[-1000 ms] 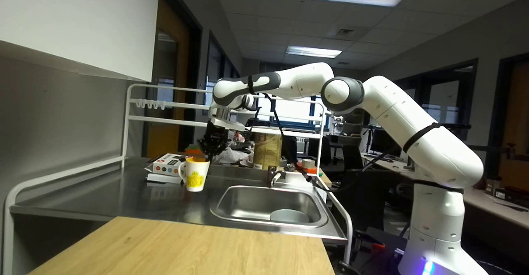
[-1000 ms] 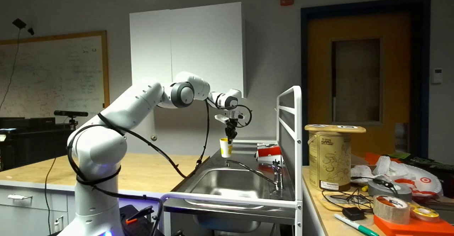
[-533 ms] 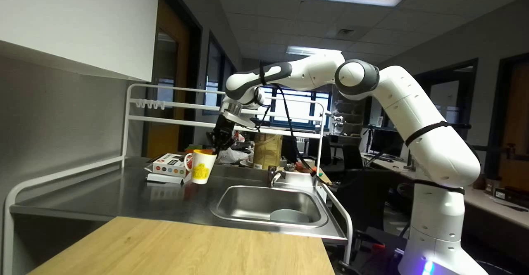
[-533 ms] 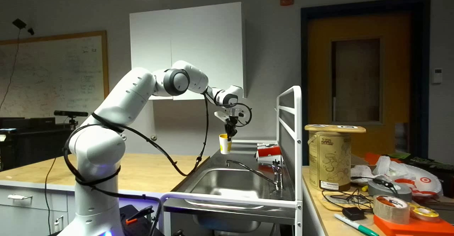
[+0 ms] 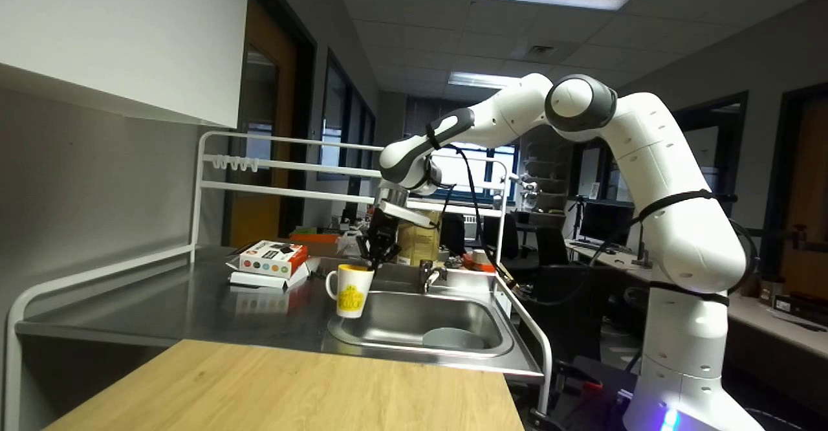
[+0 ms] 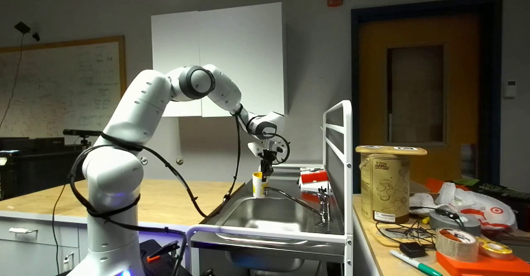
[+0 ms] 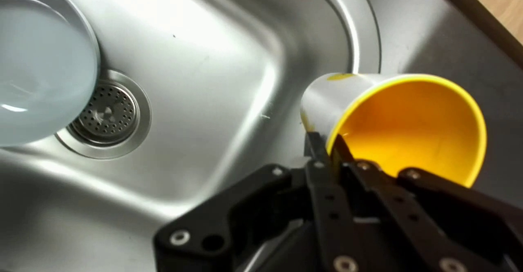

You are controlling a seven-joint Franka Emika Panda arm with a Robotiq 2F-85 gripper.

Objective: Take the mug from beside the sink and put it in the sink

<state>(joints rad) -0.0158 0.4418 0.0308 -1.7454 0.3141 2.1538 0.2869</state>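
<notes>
The fingers (image 7: pixel 315 145) pinch the tilted mug (image 7: pixel 394 119) by its wall, at right of the wrist view, over the sink rim (image 7: pixel 362 31). I would carry it above the bare bottom, mid-frame, then lower slowly, avoiding the dish (image 7: pixel 43 59), upper left.

The steel counter (image 5: pixel 162 303) carries a printed box (image 5: pixel 266 260), apparently resting on white packaging (image 5: pixel 257 280).

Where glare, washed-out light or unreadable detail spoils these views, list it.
In the wrist view, white glare streaks the floor of the stainless-steel sink, with small highlights on the pale dish; in an exterior view, the far window washes out nearly white; in an exterior view, writing on the whiteboard is mostly too faint to read.
</notes>
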